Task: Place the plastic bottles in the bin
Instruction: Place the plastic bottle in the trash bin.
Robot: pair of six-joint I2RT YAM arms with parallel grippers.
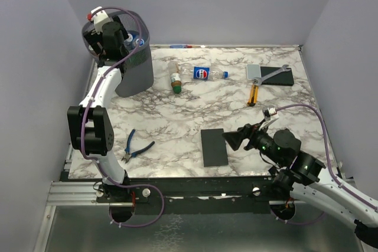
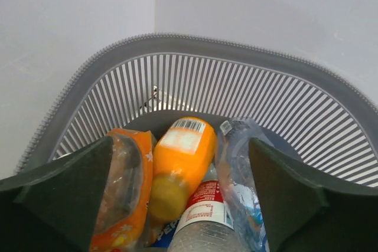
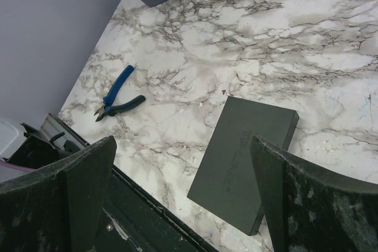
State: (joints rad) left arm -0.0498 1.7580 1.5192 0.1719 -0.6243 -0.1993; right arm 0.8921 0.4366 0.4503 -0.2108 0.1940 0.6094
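Note:
The dark mesh bin [image 1: 134, 74] stands at the table's back left. My left gripper [image 1: 111, 38] hangs open over its mouth. In the left wrist view the left gripper [image 2: 180, 146] looks down into the bin [image 2: 236, 81], where an orange bottle [image 2: 183, 157], a clear red-labelled bottle [image 2: 207, 219], a crumpled clear bottle [image 2: 239, 169] and an orange-wrapped bottle [image 2: 121, 187] lie loose below its fingers. Two plastic bottles lie on the table right of the bin: a clear blue-labelled one [image 1: 204, 74] and an amber green-capped one [image 1: 175, 78]. My right gripper [image 1: 233, 138] is open and empty near the front.
A black slab [image 1: 213, 147] lies just below the right gripper [image 3: 183, 143], also seen as the slab [image 3: 248, 157]. Blue pliers [image 1: 137, 147] are front left. A wrench [image 1: 269, 75], a second slab [image 1: 277, 77] and a utility knife [image 1: 253, 94] lie back right.

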